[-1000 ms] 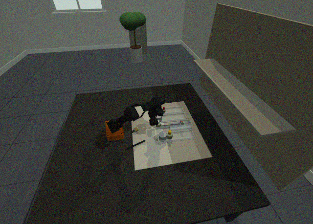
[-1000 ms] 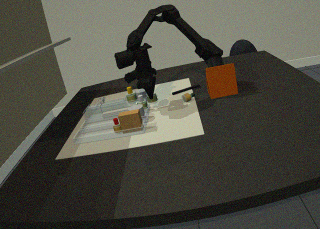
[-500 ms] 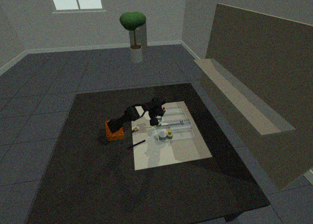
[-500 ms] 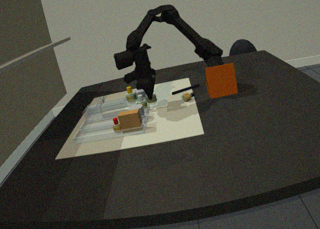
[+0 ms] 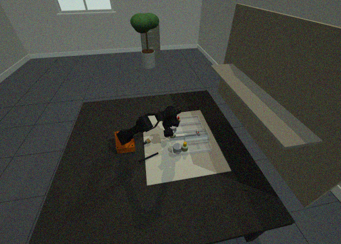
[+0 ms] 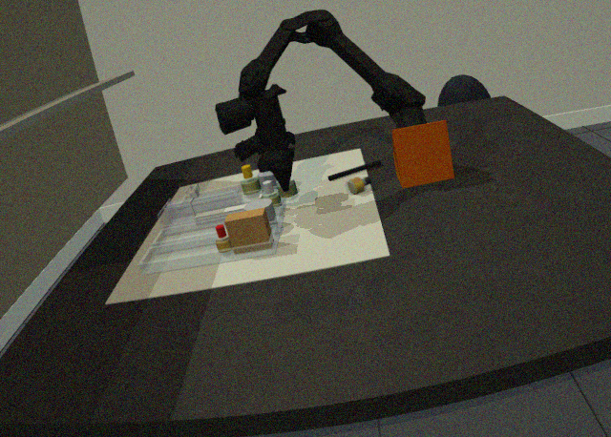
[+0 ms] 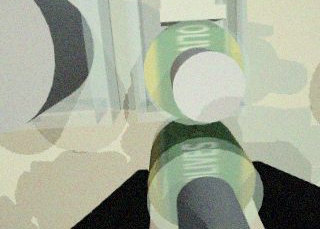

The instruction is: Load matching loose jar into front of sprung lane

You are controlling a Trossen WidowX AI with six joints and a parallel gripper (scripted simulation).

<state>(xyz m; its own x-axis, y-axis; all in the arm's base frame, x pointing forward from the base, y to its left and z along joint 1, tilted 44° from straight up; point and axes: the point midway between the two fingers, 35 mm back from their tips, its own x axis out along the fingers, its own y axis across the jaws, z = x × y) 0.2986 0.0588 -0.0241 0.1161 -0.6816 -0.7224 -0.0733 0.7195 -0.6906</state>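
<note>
The held jar has a green label and a dark grey cap. My gripper is shut on it, upright as far as I can tell. The matching lane jar has a green label and a white cap and stands at the front of its lane in the clear rack. The white pusher block is directly behind it. In the wrist view the held jar is just in front of the lane jar, at the rack's front edge. Its height over the stop and any contact are unclear.
A wide grey-topped tub stands in the neighbouring lane. A brown box, a red-capped jar and a yellow-capped jar occupy other lanes. A jar lying down and a black rod are in front of the rack.
</note>
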